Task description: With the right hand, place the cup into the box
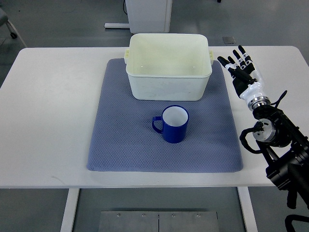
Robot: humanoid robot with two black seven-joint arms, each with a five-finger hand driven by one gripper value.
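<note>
A blue cup (174, 124) with a white inside stands upright on the blue-grey mat (120, 145), its handle pointing left. A cream plastic box (168, 66) sits just behind it on the mat's far edge, open and empty. My right hand (243, 70) hovers over the table to the right of the box, fingers stretched out and spread, holding nothing. It is well apart from the cup, up and to the right of it. The left arm does not show.
The white table (48, 111) carries the mat in its middle. A white cabinet base (148, 14) stands on the floor behind the table. A chair's wheel (9, 29) shows at the top left.
</note>
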